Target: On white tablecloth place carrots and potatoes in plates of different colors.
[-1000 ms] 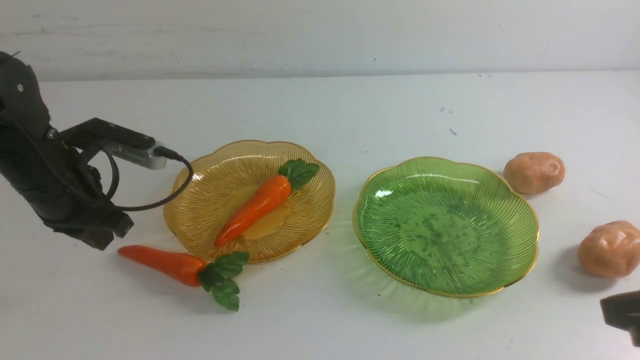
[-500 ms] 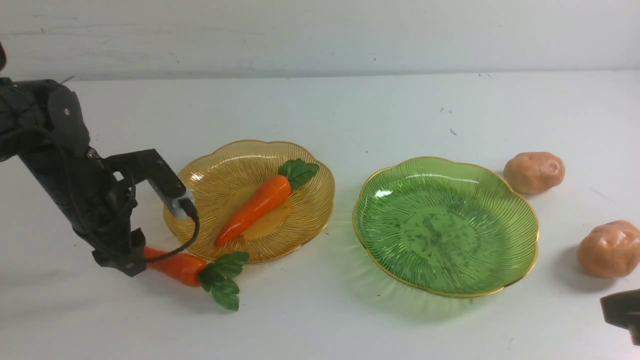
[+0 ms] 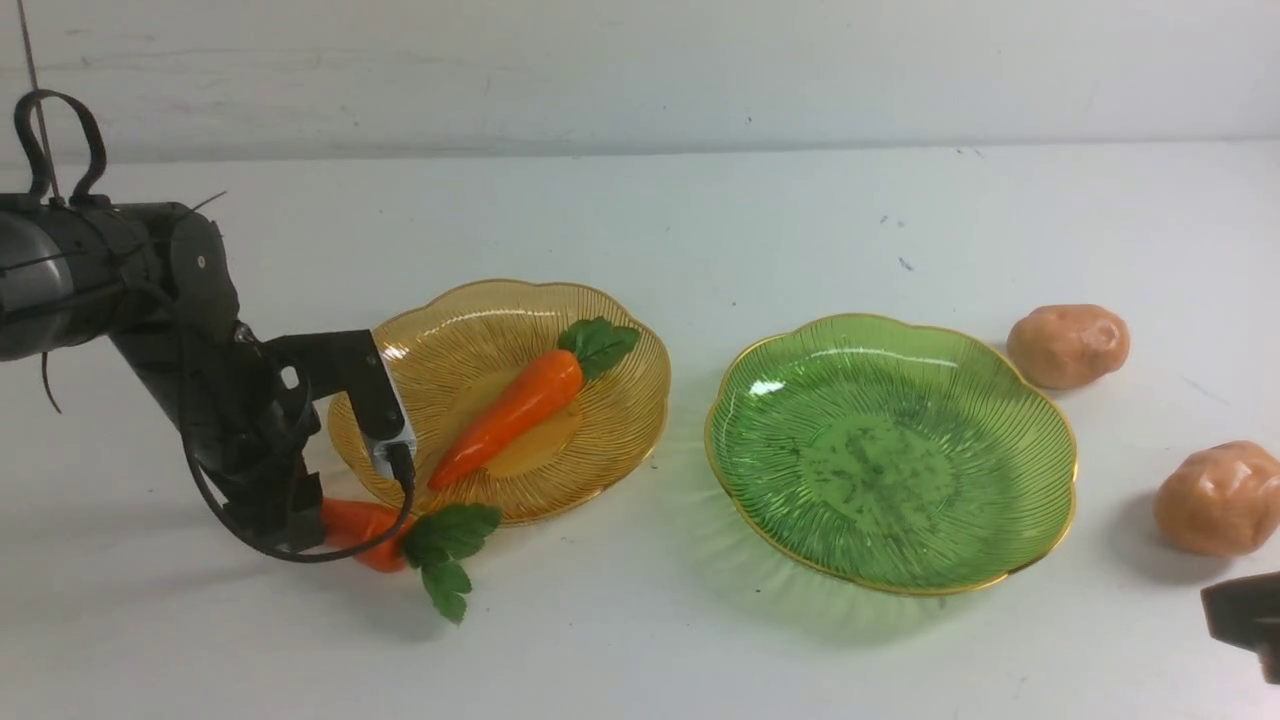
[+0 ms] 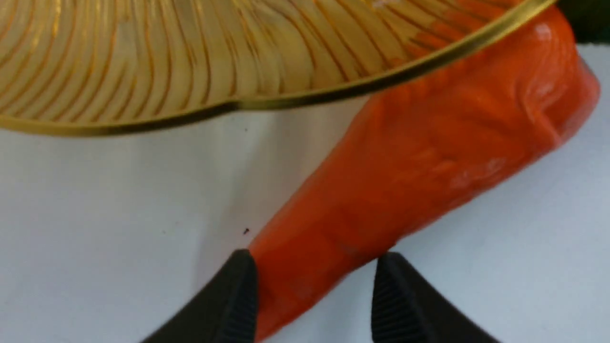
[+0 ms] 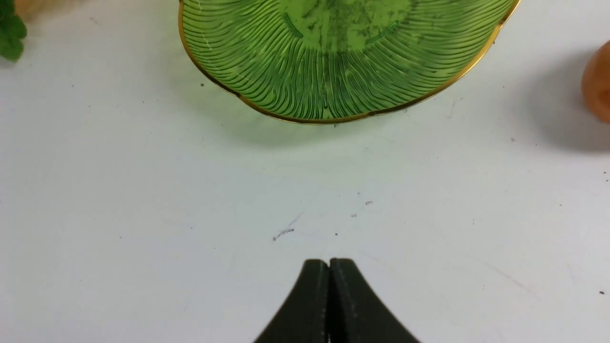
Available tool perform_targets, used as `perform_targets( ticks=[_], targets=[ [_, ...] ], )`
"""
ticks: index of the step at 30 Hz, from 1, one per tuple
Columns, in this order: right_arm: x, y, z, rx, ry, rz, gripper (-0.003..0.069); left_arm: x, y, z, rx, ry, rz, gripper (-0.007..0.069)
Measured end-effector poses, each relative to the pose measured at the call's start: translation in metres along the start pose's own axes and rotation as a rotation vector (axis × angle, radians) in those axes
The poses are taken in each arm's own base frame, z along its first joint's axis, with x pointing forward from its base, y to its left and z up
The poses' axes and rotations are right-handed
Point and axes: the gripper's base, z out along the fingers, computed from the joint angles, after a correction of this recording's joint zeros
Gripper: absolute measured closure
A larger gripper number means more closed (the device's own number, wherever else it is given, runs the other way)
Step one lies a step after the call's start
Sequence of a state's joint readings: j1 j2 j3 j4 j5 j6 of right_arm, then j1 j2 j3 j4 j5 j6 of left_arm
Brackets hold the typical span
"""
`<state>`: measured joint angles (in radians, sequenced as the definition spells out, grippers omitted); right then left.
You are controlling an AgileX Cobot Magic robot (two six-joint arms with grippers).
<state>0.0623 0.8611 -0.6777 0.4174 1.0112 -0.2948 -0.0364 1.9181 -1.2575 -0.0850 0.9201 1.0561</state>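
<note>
1. Where the left gripper (image 4: 317,255) reaches down beside the yellow plate (image 3: 620,440), its fingers are narrowed around the near carrot (image 3: 365,530), not yet gripping it, partly beneath the plate's rim.
2. The far carrot (image 3: 515,415) lies inside the yellow plate, leaves against its far side.
3. The green plate (image 3: 885,470) sits on the white cloth (image 3: 600,640).
4. The far potato (image 3: 1068,346) rests just beside the green plate.
5. The near potato (image 3: 1220,498) lies farther right, on the cloth.
6. The right gripper (image 5: 329,262) is closed, holding nothing.
</note>
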Motion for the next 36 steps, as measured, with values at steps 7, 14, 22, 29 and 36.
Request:
perform_targets(
  ticks=[7,14,22,29,36],
  targets=[
    [0.0,0.0,0.0,0.0,0.0,0.0,0.0674,0.011,-0.017,-0.003,0.178,0.146,-0.197,0.0601],
    [0.0,0.0,0.0,0.0,0.0,0.0,0.0674,0.015,-0.019,-0.008,0.17,0.192,-0.296,0.0621],
    [0.001,0.0,0.0,-0.002,0.007,-0.001,0.0674,0.009,-0.028,-0.049,0.129,0.07,-0.509,0.0608],
    [0.001,0.0,0.0,-0.003,0.01,-0.001,0.0674,0.006,-0.03,-0.04,0.18,0.065,-0.558,0.0449],
    [0.001,0.0,0.0,-0.003,0.01,-0.001,0.0674,0.006,-0.028,-0.03,0.2,0.089,-0.57,0.0218]
  ],
)
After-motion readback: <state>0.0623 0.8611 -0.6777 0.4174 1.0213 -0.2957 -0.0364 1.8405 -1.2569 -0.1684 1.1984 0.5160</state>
